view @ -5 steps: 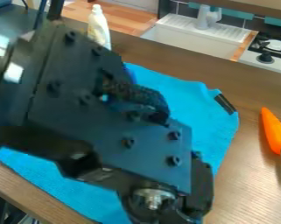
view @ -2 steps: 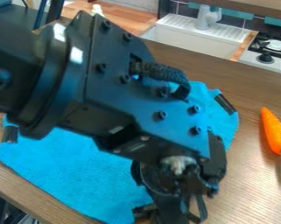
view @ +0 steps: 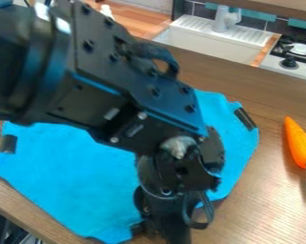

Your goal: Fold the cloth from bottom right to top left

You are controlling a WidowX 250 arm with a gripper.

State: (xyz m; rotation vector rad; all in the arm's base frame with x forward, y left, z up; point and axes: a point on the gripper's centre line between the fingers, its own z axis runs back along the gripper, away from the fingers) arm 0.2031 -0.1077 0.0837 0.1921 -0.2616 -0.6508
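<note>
The gripper hangs down at the bottom centre, over the lower right part of the blue cloth. The gripper holds that corner of the cloth. The cloth lies spread on the brown counter, with black pieces at its left edge and upper right corner. The arm crosses over the cloth's upper left and middle and covers much of it.
An orange carrot with a green top lies on the counter to the right. Behind are a white toy sink, a stove and a partly hidden white bottle.
The arm first shifted right, then back left, and its gripper came into view at the bottom. The cloth's left and lower edges have slid slightly left.
</note>
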